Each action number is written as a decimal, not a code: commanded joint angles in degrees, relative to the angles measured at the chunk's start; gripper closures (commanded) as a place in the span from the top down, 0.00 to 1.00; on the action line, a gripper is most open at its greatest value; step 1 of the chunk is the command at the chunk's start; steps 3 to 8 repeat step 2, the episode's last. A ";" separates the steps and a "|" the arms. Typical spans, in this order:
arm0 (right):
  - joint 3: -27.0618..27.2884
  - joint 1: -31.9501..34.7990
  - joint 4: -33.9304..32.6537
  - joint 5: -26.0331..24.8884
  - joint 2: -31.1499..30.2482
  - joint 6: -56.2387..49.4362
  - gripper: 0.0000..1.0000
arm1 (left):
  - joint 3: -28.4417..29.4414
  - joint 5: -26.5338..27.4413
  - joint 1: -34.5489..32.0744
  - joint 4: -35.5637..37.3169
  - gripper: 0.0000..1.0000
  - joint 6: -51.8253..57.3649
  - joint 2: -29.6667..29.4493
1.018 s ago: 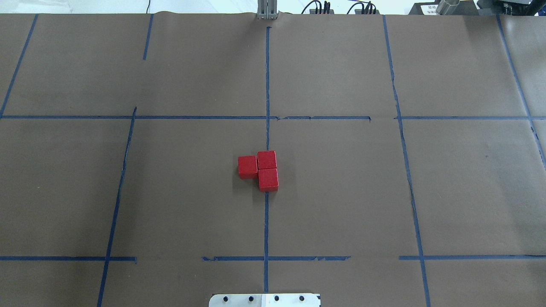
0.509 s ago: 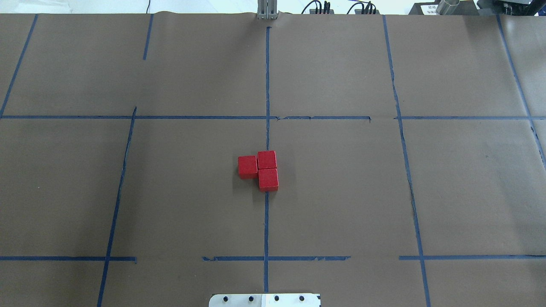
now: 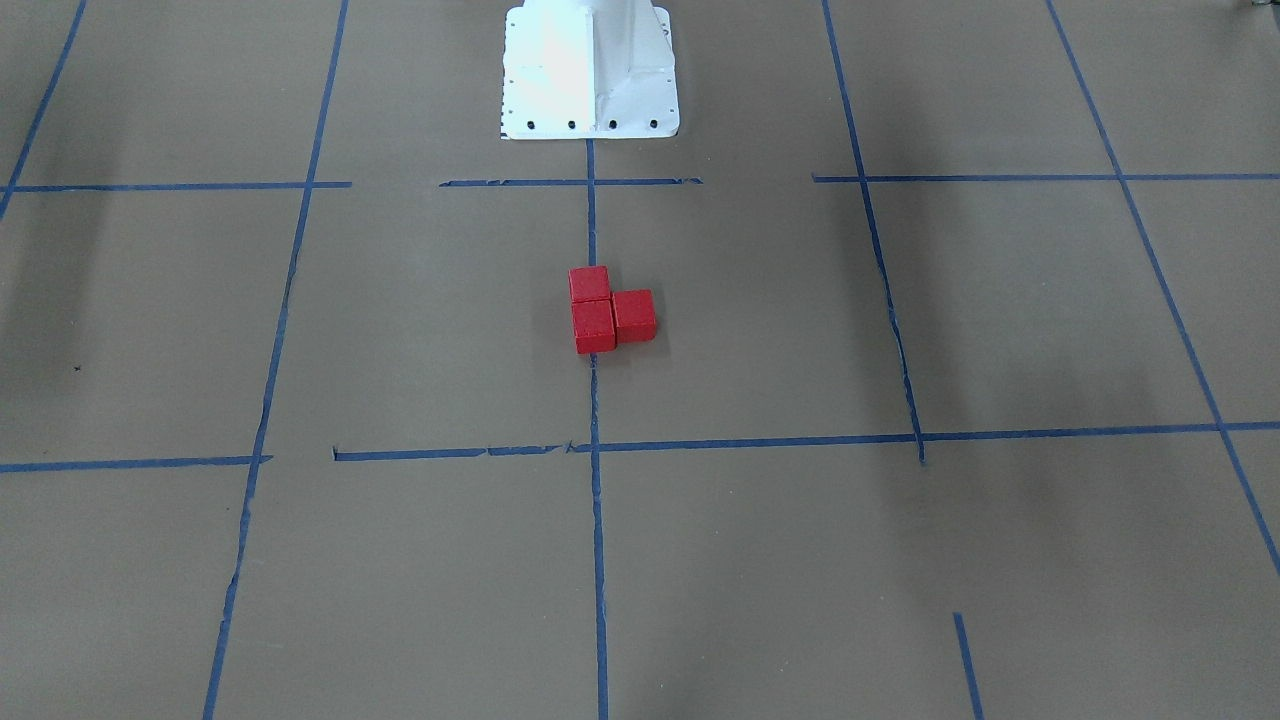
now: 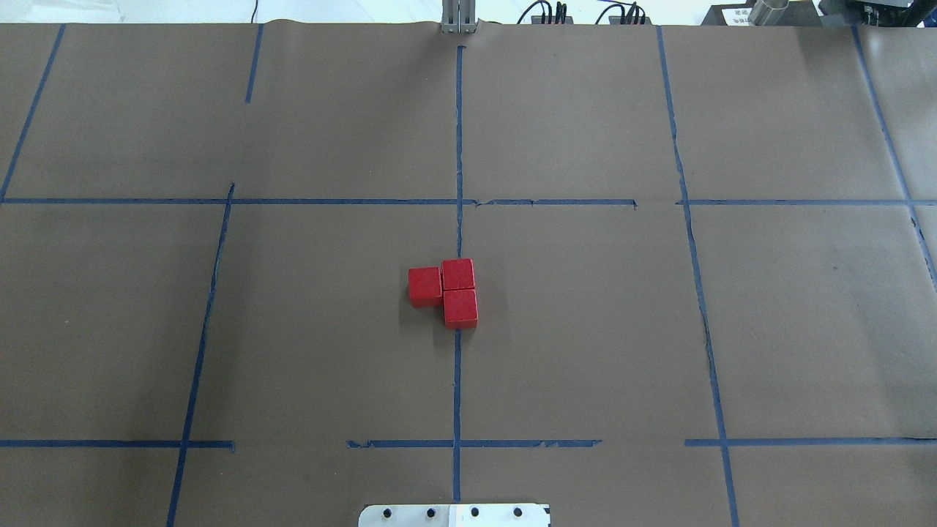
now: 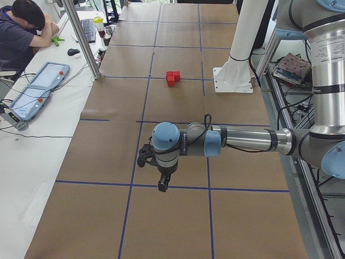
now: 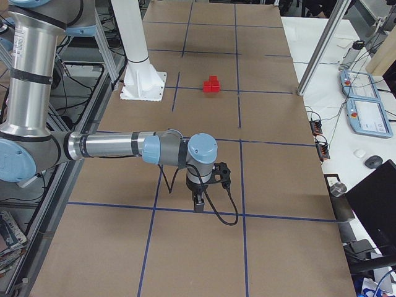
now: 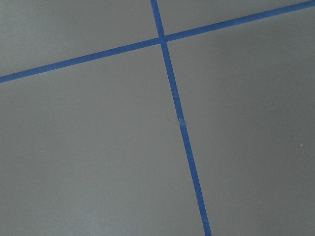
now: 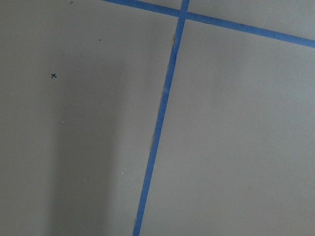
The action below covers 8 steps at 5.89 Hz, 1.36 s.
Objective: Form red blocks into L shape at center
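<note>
Three red blocks (image 4: 458, 274) sit touching in an L on the center patch of brown paper (image 4: 512, 293), over the long blue tape line (image 4: 457, 366). Two lie along the line and one (image 4: 425, 286) sits to the left of the far one. They also show in the front view (image 3: 594, 327) and both side views (image 5: 172, 78) (image 6: 211, 85). My left gripper (image 5: 161, 186) hangs over bare paper far from the blocks, seen only from the side. My right gripper (image 6: 198, 204) does the same at the other end. I cannot tell whether either is open or shut.
The white metal base (image 4: 454, 515) stands at the near edge, with its column in the front view (image 3: 590, 70). A person sits at a side desk (image 5: 24, 32) with pendants and a keyboard. Both wrist views show only brown paper and tape lines.
</note>
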 commanded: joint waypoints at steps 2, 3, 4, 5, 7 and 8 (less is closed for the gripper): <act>0.00 -0.02 0.00 0.00 0.00 0.00 0.99 | 0.00 -0.03 0.00 0.00 1.00 0.00 0.00; 0.00 -0.02 0.00 0.00 0.00 0.00 0.99 | 0.00 -0.03 0.00 0.00 1.00 0.00 0.00; 0.00 -0.02 0.00 0.00 0.00 0.00 0.99 | 0.00 -0.03 0.00 0.00 1.00 0.00 0.00; 0.00 -0.02 0.00 0.00 0.00 0.00 0.99 | 0.00 -0.03 0.00 0.00 1.00 0.00 0.00; 0.00 -0.02 0.00 0.00 0.00 0.00 0.99 | 0.00 -0.03 0.00 0.00 1.00 0.00 0.00; 0.00 -0.02 0.00 0.00 0.00 0.00 0.99 | 0.00 -0.03 0.00 0.00 1.00 0.00 0.00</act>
